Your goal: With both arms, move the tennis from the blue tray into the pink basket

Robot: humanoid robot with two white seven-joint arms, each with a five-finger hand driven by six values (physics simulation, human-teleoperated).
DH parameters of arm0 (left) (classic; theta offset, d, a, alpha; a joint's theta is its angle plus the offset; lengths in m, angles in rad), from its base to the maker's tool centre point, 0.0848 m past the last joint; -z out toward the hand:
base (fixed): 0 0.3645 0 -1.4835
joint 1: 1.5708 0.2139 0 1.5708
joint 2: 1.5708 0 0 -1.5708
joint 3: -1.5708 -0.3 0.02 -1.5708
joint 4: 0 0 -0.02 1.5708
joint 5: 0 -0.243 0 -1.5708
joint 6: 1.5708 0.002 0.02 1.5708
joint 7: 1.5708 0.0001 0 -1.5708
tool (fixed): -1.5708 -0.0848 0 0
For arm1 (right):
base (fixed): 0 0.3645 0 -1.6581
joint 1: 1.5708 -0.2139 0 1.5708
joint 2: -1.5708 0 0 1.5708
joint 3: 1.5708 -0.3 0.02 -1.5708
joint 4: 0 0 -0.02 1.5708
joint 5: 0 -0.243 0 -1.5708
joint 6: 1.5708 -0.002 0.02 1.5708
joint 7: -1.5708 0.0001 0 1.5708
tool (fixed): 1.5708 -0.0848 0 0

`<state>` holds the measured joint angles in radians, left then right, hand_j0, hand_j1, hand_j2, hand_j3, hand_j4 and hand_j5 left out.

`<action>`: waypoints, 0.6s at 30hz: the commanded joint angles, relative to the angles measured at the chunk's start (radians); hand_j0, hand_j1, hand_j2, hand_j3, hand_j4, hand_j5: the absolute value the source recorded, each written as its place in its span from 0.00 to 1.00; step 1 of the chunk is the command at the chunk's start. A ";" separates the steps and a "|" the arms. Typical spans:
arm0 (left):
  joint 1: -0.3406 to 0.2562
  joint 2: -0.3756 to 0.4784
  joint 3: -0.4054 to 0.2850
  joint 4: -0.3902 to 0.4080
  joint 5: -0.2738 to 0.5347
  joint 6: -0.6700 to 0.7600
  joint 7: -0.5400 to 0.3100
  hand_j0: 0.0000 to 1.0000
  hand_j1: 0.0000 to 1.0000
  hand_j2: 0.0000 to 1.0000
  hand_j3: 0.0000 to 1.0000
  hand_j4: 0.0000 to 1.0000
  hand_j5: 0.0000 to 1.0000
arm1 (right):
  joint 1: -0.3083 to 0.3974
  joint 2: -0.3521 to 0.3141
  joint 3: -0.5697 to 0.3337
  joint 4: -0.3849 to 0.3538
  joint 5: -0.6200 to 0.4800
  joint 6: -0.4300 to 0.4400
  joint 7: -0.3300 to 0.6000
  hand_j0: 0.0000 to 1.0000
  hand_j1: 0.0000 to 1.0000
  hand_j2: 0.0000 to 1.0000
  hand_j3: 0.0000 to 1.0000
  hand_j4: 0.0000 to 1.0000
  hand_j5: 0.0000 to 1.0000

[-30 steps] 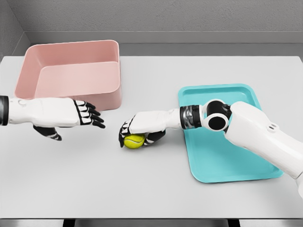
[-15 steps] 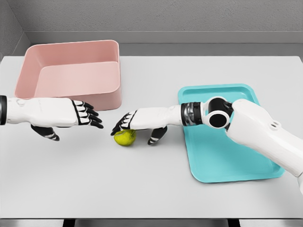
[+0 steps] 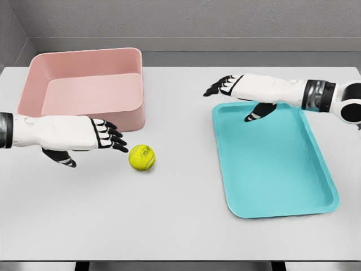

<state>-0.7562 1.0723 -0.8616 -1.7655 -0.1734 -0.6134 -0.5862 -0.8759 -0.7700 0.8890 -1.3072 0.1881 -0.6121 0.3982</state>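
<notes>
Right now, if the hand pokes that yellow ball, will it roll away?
Probably yes. The tennis ball is round and sits free on the flat table, nothing touching it, so a nudge from the left hand could send it rolling. Its fuzzy-looking skin should grip well, and it is likely light.

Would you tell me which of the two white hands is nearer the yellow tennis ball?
The left hand: its fingertips almost reach the yellow tennis ball, whereas the right hand hovers by the blue tray.
</notes>
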 commanded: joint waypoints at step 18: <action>-0.048 -0.221 -0.048 0.014 -0.008 0.003 -0.025 1.00 1.00 1.00 1.00 1.00 1.00 | 0.089 -0.172 -0.119 0.040 -0.010 0.001 -0.071 1.00 1.00 1.00 1.00 1.00 1.00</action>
<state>-0.8038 0.8591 -0.9009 -1.7581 -0.1849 -0.6133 -0.6041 -0.7869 -0.9403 0.7702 -1.2704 0.1847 -0.6127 0.3275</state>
